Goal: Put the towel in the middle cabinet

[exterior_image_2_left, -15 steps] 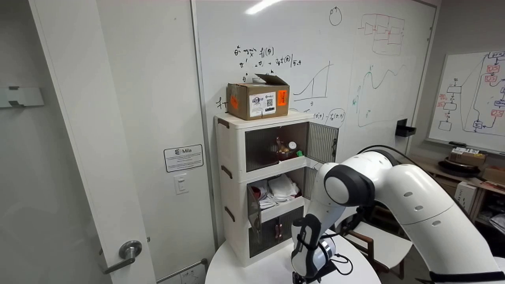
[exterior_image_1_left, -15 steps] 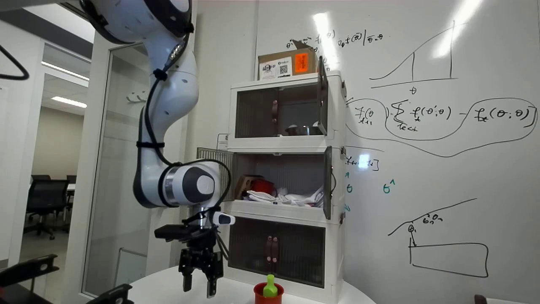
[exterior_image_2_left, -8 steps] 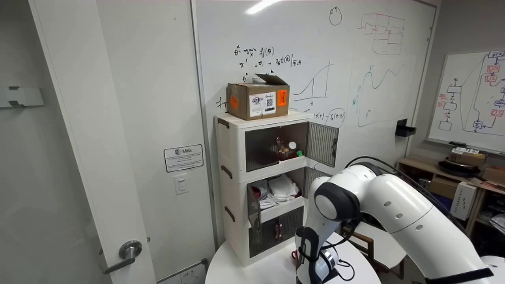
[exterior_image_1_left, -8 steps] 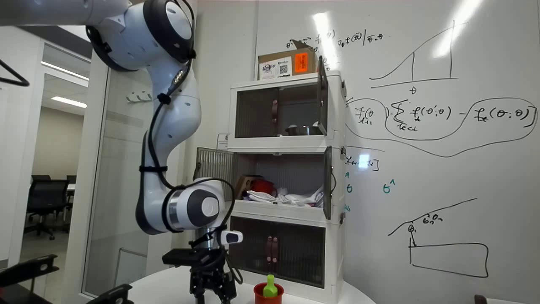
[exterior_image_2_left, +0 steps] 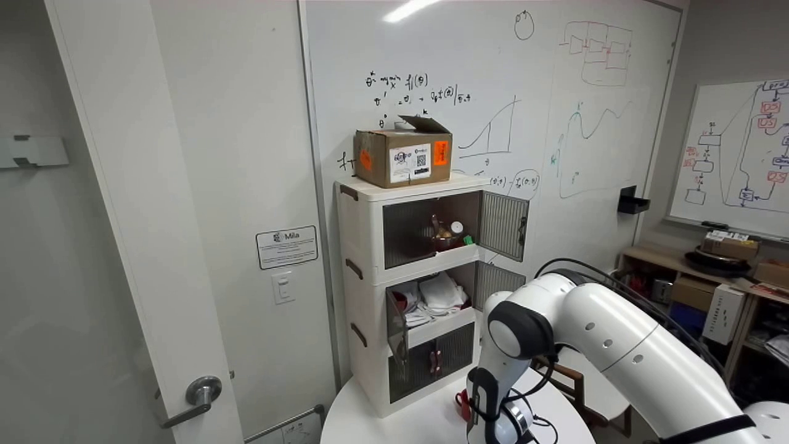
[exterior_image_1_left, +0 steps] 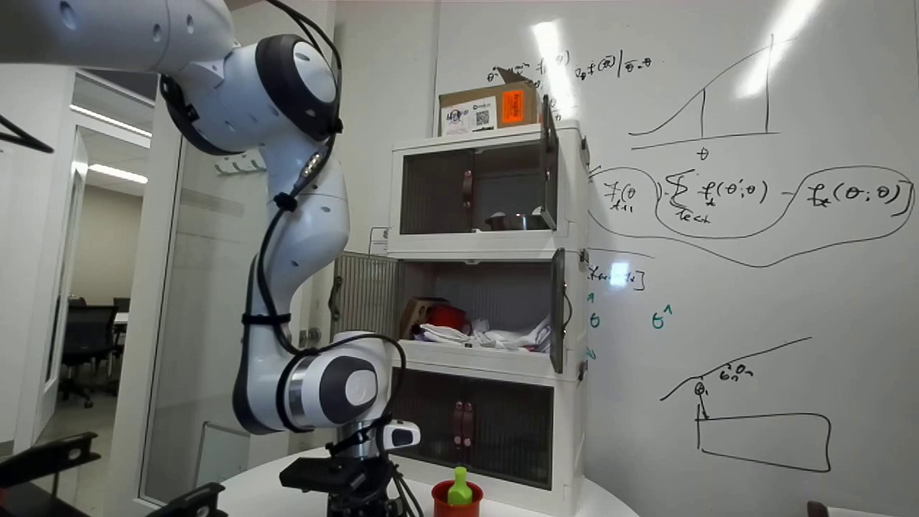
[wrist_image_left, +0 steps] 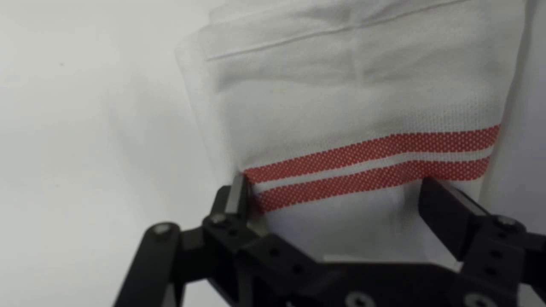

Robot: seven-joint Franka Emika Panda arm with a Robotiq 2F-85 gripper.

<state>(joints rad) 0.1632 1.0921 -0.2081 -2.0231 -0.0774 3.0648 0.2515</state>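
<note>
In the wrist view, bare white desk (wrist_image_left: 85, 149) is seen at far left. Next, the fingers (wrist_image_left: 445, 217) are found spread wide, one at the left edge of the towel (wrist_image_left: 341, 106), one over its right part; no grip is seen, and contact cannot be told. The white towel is laid on the desk beneath them. Its two red stripes (wrist_image_left: 320, 160) are run crosswise, rising slightly to the right; a fold line (wrist_image_left: 281, 42) above is set roughly parallel. The long axis cannot be determined: the upper end is cut off and the lower end covered.

In an exterior view, from the left, a dark chair (exterior_image_1_left: 90, 337) is noted beyond the glass (exterior_image_1_left: 204, 301); the arm (exterior_image_1_left: 309, 215) is bent down to the round desk. A red cup (exterior_image_1_left: 456, 510) with a green implement (exterior_image_1_left: 459, 490) is stood near it. Behind, the middle cabinet (exterior_image_1_left: 495, 291) is seen with doors (exterior_image_1_left: 367, 294) opened, white cloths (exterior_image_1_left: 502, 338) and a red item (exterior_image_1_left: 446, 317) inside. At right, a whiteboard (exterior_image_1_left: 754, 301) is written on.
</note>
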